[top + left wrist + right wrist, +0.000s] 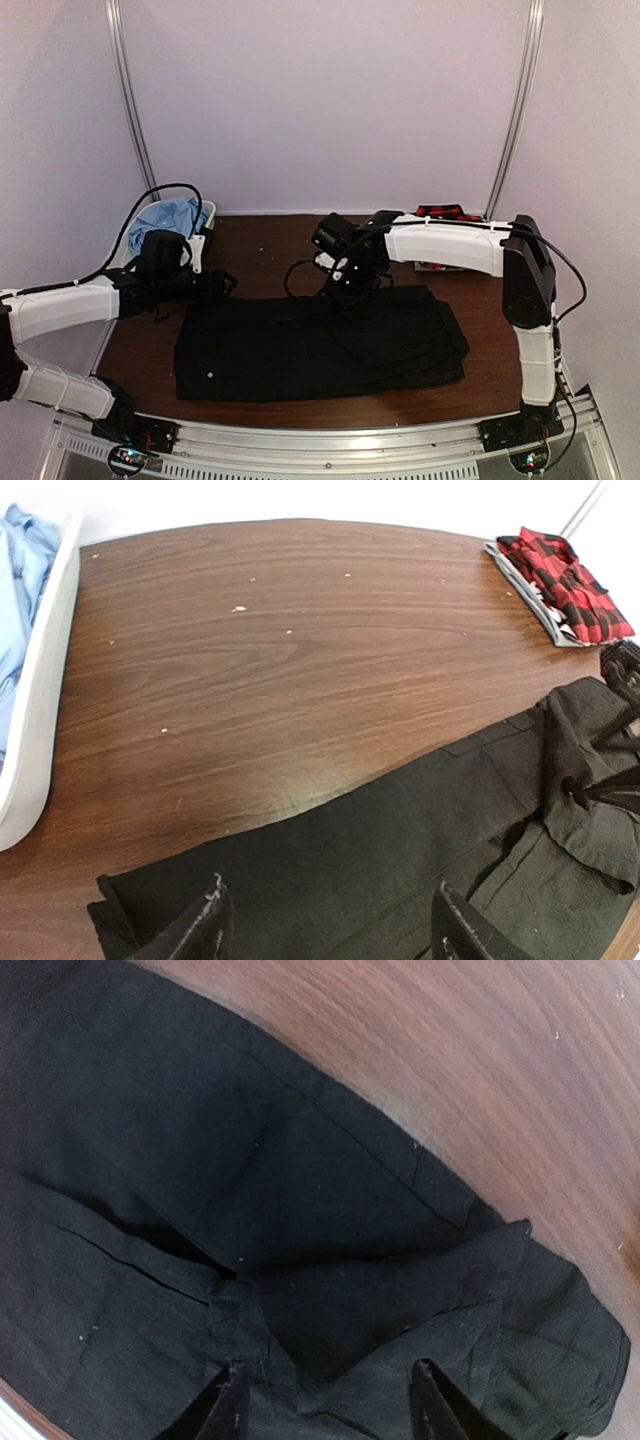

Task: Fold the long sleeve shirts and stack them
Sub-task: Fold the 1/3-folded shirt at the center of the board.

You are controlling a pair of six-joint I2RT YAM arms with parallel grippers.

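Pale walls and a couple of metal posts all round, with a brown wood-grain table in the middle. So the black shirt is spread out flat and wide across the near half of the table. It's mostly smooth, but the right part has a flap folded over itself and looks a bit bunched.

The left gripper sits at the shirt's far left corner with its jaws spread wide over the cloth edge. I honestly can't tell whether the tips are touching the fabric or are just above it. The right gripper is at the far edge of the shirt, roughly mid-table. Its jaws are spread wide too, right over that rumpled folded bit, and it isn't pinching anything as far as the wrist cam shows.

The other two shirts are parked at the back. The light blue shirt is crumpled in a white bin at the far left corner. The red-and-black plaid shirt is folded on a folded grey cloth at the far right, well apart from the black one.
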